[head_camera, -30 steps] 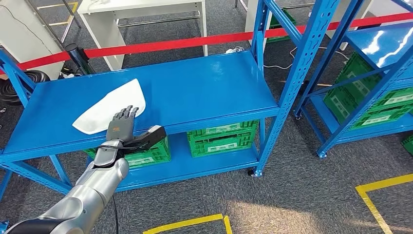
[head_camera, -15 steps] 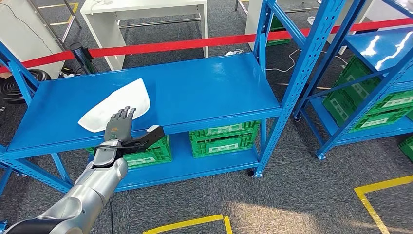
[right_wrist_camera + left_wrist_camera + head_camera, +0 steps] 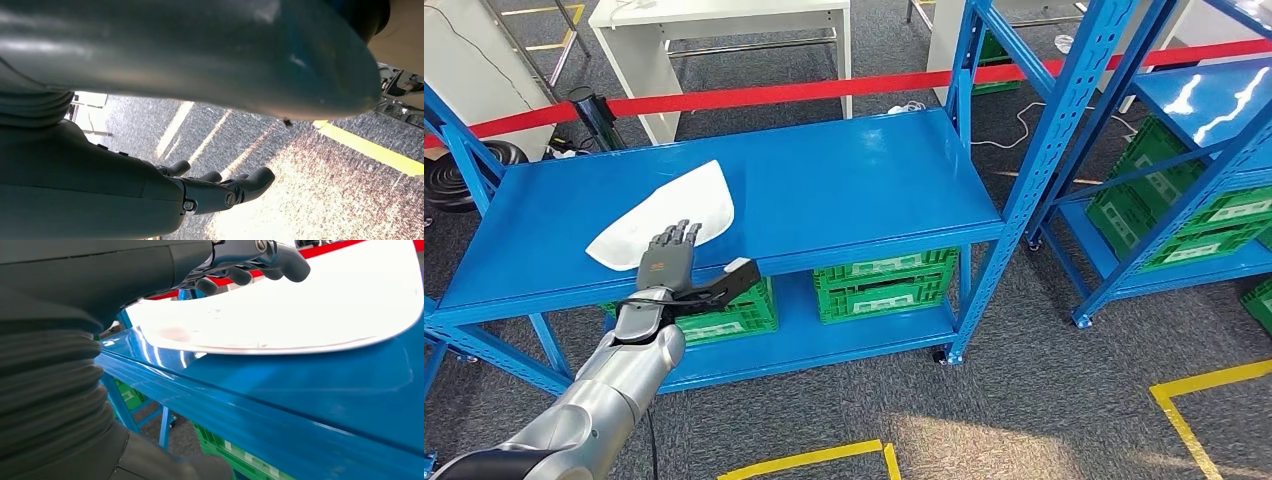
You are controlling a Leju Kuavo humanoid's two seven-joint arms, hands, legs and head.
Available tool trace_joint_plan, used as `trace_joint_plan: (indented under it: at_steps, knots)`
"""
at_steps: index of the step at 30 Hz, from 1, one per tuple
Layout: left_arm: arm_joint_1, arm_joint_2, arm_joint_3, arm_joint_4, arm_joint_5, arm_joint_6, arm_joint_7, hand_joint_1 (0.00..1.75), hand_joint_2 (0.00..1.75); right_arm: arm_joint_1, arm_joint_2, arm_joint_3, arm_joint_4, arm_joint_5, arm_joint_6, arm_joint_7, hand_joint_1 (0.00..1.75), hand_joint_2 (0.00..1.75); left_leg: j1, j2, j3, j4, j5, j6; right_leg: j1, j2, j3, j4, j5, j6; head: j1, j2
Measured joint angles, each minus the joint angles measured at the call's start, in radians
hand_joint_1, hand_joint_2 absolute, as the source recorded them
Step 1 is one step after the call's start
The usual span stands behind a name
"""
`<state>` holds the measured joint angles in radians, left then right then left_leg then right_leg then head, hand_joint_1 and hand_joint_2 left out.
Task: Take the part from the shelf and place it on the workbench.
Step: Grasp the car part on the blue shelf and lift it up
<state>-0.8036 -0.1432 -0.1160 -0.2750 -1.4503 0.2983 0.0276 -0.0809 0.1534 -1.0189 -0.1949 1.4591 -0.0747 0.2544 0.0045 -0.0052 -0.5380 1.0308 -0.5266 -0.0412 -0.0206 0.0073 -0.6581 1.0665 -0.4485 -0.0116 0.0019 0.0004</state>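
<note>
Head view: the left hand (image 3: 667,266), fingers (image 3: 680,236) spread and holding nothing, has stopped at the near edge of the white part (image 3: 664,216) on the blue shelf (image 3: 854,180), so the grasp is not yet made.

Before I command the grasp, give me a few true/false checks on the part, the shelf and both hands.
1. The white part lies on the top blue shelf. True.
2. The left hand already holds the part off the shelf. False: it holds nothing; it is at the part's near edge, fingers apart, and the part lies flat.
3. Green crates sit on the level below. True.
4. The right hand is reaching for the part. False: it is over the carpet, holding nothing.
5. The part is at the shelf's right end. False: it is toward the left end.
</note>
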Motion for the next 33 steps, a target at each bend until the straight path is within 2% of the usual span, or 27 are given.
trace_joint_plan:
  at_steps: [5,6,7,8,9,10,11,12,16,18,19,21,23,25,26,27,30,31,33]
  knots:
    - [0.001,0.0,0.0,0.0,0.001,0.046,0.001,0.0,1.75,0.0,0.0,0.0,0.0,-0.003,-0.002,0.0,0.0,0.0,0.0,0.0,0.0,0.0,0.0,0.0,0.0,0.0,0.0,0.0,0.0,0.0,0.0,0.0]
    - [0.001,0.0,0.0,0.0,0.003,0.057,0.002,0.11,1.75,0.0,0.0,0.0,0.0,-0.003,-0.003,0.0,0.0,0.0,0.0,0.0,0.0,0.0,0.0,0.0,0.0,0.0,0.0,0.0,0.0,0.0,0.0,0.0]
    - [0.001,0.0,0.0,0.0,0.007,0.064,0.002,0.31,1.75,0.0,0.0,0.0,0.0,-0.004,-0.004,0.0,0.0,0.0,0.0,0.0,0.0,0.0,0.0,0.0,0.0,0.0,0.0,0.0,0.0,0.0,0.0,0.0]
    - [0.001,0.0,0.0,0.0,0.012,0.068,0.002,0.66,1.75,0.0,0.0,0.0,0.0,-0.004,-0.004,0.0,0.0,0.0,0.0,0.0,0.0,0.0,0.0,0.0,0.0,0.0,0.0,0.0,0.0,0.0,0.0,0.0]
    - [0.001,0.0,0.0,0.0,0.017,0.07,0.002,0.93,1.75,0.0,0.0,0.0,0.0,-0.004,-0.005,0.0,0.0,0.0,0.0,0.0,0.0,0.0,0.0,0.0,0.0,0.0,0.0,0.0,0.0,0.0,0.0,0.0]
    - [0.001,0.0,0.0,0.0,0.021,0.07,0.002,1.11,1.75,0.0,0.0,0.0,0.0,-0.004,-0.005,0.0,0.0,0.0,0.0,0.0,0.0,0.0,0.0,0.0,0.0,0.0,0.0,0.0,0.0,0.0,0.0,0.0]
    - [0.001,0.001,0.0,0.0,0.023,0.071,0.002,1.21,1.75,0.0,0.0,0.0,0.0,-0.004,-0.006,0.0,0.0,0.0,0.0,0.0,0.0,0.0,0.0,0.0,0.0,0.0,0.0,0.0,0.0,0.0,0.0,0.0]
    - [0.001,0.001,0.0,0.0,0.024,0.071,0.003,1.09,1.75,0.0,0.0,0.0,0.0,-0.004,-0.007,0.0,0.0,0.0,0.0,0.0,0.0,0.0,0.0,0.0,0.0,0.0,0.0,0.0,0.0,0.0,0.0,0.0]
    - [0.001,0.002,0.001,0.001,0.024,0.062,0.011,1.1,1.75,0.0,0.0,0.0,0.0,-0.002,-0.008,0.0,0.0,0.0,0.0,0.0,0.0,0.0,0.0,0.0,0.0,0.0,0.001,0.0,0.0,0.0,0.0,0.0]
    - [0.002,0.003,0.001,0.002,0.024,0.055,0.012,0.96,1.75,0.0,0.0,0.0,0.0,-0.002,-0.009,0.0,0.0,0.0,0.0,0.0,0.0,0.0,0.0,0.0,0.0,0.0,0.001,0.0,0.0,0.0,0.0,0.0]
    - [0.002,0.003,0.002,0.002,0.024,0.051,0.012,0.81,1.75,0.0,0.0,0.0,0.0,-0.002,-0.009,0.0,0.0,0.0,0.0,0.0,0.0,0.0,0.0,0.0,0.0,0.0,0.001,0.0,0.0,0.0,0.0,0.0]
    - [0.003,0.004,0.002,0.003,0.025,0.047,0.012,0.75,1.75,0.0,0.0,0.0,0.0,-0.002,-0.009,0.0,0.0,0.0,0.0,0.0,0.0,0.0,0.0,0.0,0.0,0.0,0.001,0.0,0.0,0.0,0.0,0.0]
    - [0.004,0.004,0.002,0.004,0.026,0.042,0.013,0.75,1.75,0.0,0.0,0.0,0.0,-0.002,-0.009,0.0,0.0,0.0,0.0,0.0,0.0,0.0,0.0,0.0,0.0,0.0,0.001,0.0,0.0,0.0,0.0,0.0]
    - [0.006,0.005,0.003,0.005,0.027,0.039,0.014,0.88,1.75,0.0,0.0,0.0,0.0,-0.001,-0.009,0.0,0.0,0.0,0.0,0.0,0.0,0.0,0.0,0.0,0.0,0.0,0.001,0.0,0.0,0.0,0.0,0.0]
    - [0.007,0.005,0.003,0.005,0.027,0.039,0.014,0.86,1.75,0.0,0.0,0.0,0.0,0.0,-0.009,0.0,0.0,0.0,0.0,0.0,0.0,0.0,0.0,0.0,0.0,0.0,0.001,0.0,0.0,0.0,0.0,0.0]
    - [0.007,0.006,0.004,0.006,0.028,0.038,0.014,0.77,1.75,0.0,0.0,0.0,0.0,0.001,-0.009,0.0,0.0,0.0,0.0,0.0,0.0,0.0,0.0,0.0,0.0,0.0,0.001,0.0,0.0,0.0,0.0,0.0]
    - [0.01,0.009,0.01,0.006,0.03,0.04,0.012,0.12,1.75,0.0,0.0,0.0,0.0,0.004,-0.009,0.0,0.0,0.0,0.0,0.0,0.0,0.0,0.0,0.0,0.0,0.0,0.001,0.0,0.0,0.0,0.0,0.0]
    - [0.012,0.01,0.013,0.006,0.032,0.042,0.011,0.0,1.75,0.0,0.0,0.001,0.0,0.005,-0.008,0.0,0.0,0.0,0.0,0.0,0.0,0.0,0.0,0.0,0.0,0.0,0.001,0.0,0.0,0.0,0.0,0.0]
    - [0.014,0.012,0.019,0.006,0.04,0.043,0.006,0.0,1.75,0.0,0.0,0.001,0.0,0.006,-0.006,0.0,0.0,0.0,0.0,0.0,0.0,0.0,0.0,0.0,0.0,0.0,0.001,0.0,0.0,0.0,0.0,0.0]
